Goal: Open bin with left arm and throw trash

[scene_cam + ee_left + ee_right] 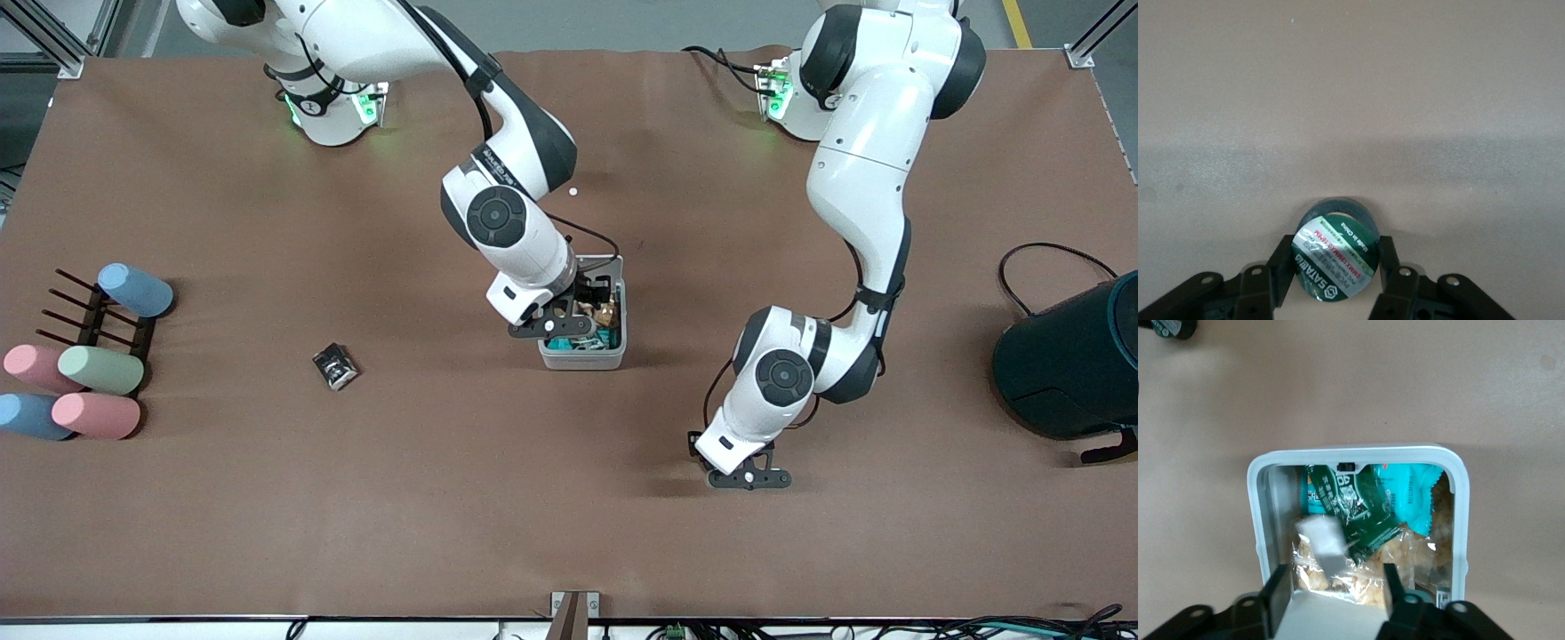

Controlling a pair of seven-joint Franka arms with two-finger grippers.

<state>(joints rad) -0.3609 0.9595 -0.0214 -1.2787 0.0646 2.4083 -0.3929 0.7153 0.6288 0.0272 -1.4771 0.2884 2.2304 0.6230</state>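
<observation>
The bin [613, 356] stands mid-table with its lid open; it holds teal and green wrappers and clear snack bags [1358, 510]. Its white lid [1331, 617] lies under my right gripper. My right gripper [569, 320] hangs open over the bin [1457, 520], fingers wide apart [1336, 590], with a pale blurred strip [1321, 543] between them over the contents. My left gripper [749, 477] is low over the table, nearer to the front camera than the bin, shut on the round dark green disc [1336, 260]. The black-and-white wrapper [334, 365] lies on the table toward the right arm's end.
Several pastel cylinders [100, 370] and a black rack [89, 320] lie at the right arm's end. A big dark teal cylinder [1071, 360] with a black cable stands at the left arm's end. A tiny white speck [573, 191] lies farther from the front camera than the bin.
</observation>
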